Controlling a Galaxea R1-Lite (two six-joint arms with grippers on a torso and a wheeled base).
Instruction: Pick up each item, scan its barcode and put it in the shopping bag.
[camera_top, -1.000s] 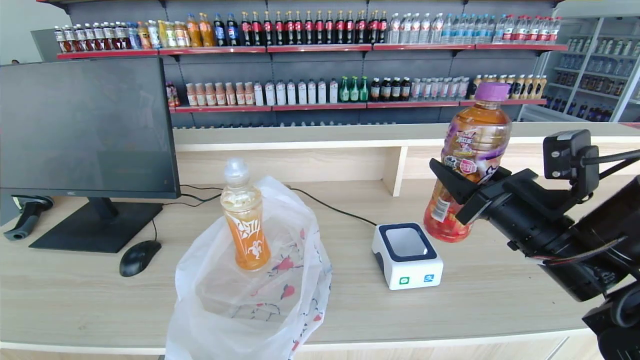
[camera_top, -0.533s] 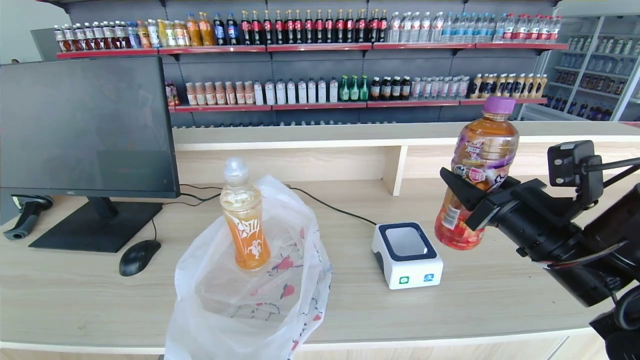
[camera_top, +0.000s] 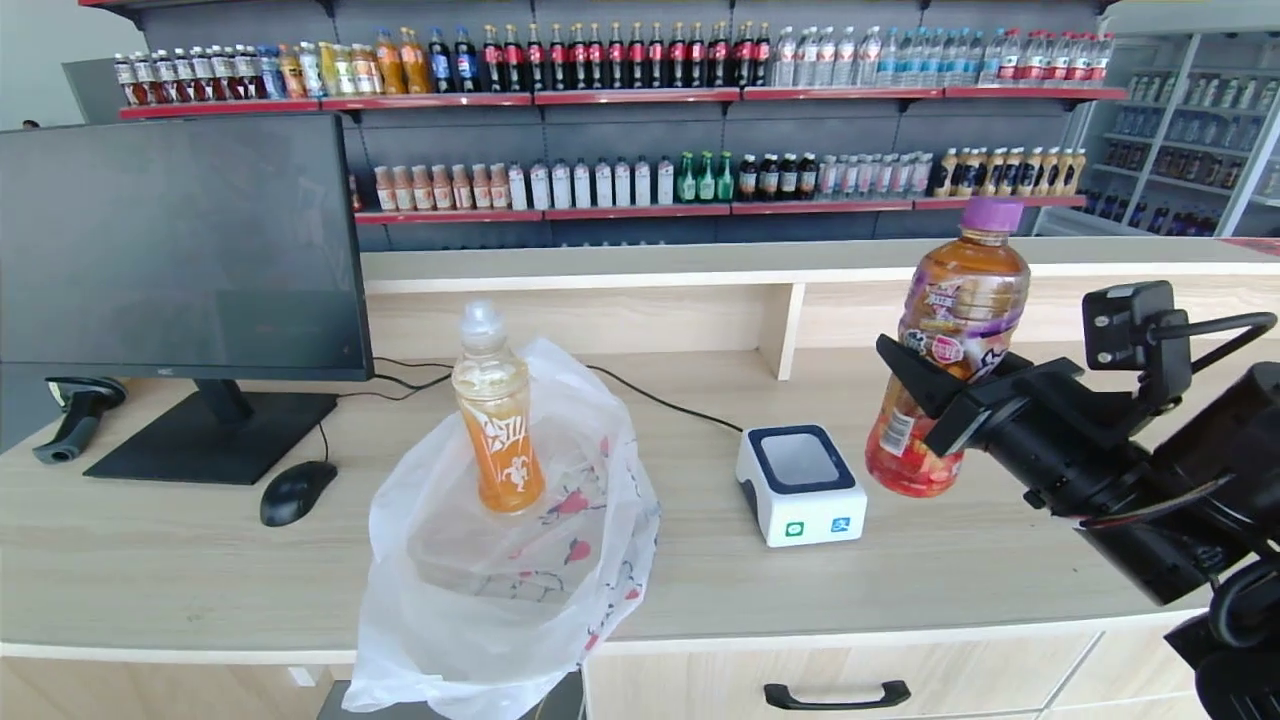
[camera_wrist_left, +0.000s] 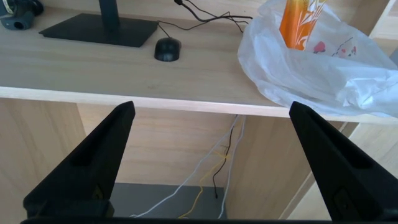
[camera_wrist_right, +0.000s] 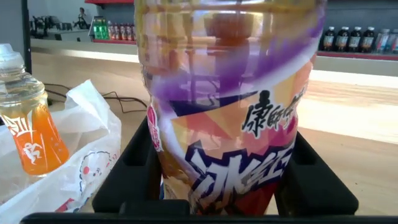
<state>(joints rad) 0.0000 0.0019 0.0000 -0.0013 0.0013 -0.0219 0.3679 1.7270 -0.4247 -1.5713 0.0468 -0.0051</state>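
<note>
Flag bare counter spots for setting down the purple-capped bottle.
Freest: light wooden counter in front and right of the white box-shaped scanner, up to the front edge. Also the strip in front of the black computer mouse. Crowded: translucent plastic shopping bag and orange drink bottle mid-counter; black monitor stand at left.

Lighting: bright, even, diffuse; soft weak shadows on the bench (camera_top: 180, 590); highlights on the shopping bag (camera_top: 500, 600); shelf (camera_top: 640, 97) lines bow toward head-view corners.
</note>
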